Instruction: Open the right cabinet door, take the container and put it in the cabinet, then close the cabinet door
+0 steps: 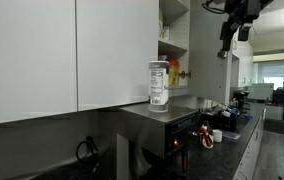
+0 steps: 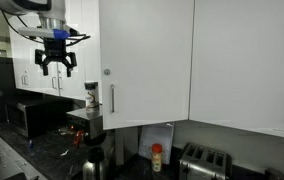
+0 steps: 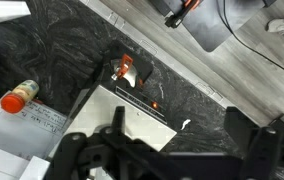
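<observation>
- Above the bench's back edge, the cabinet (image 1: 174,35) shows its white shelves in an exterior view.
- Door (image 2: 147,60): glossy white, swung out from the cabinet, with its slim silver handle (image 2: 111,100) near its left edge.
- Bench (image 1: 237,140): dark and marbled. The wrist view looks straight down on it and on the wood floor beyond its front edge.
- Machine (image 1: 157,120): a grey box at the bench's back edge, below the cabinet.
- Gripper (image 2: 57,68): hangs high over the bench, well apart from the door, released, with fingers spread and nothing between them.
- Container (image 1: 159,83): a clear jar with a label band. It stands upright on top of the machine, just below the cabinet and outside it.
- Yellow and red items (image 1: 173,71): small, on a cabinet shelf.
</observation>
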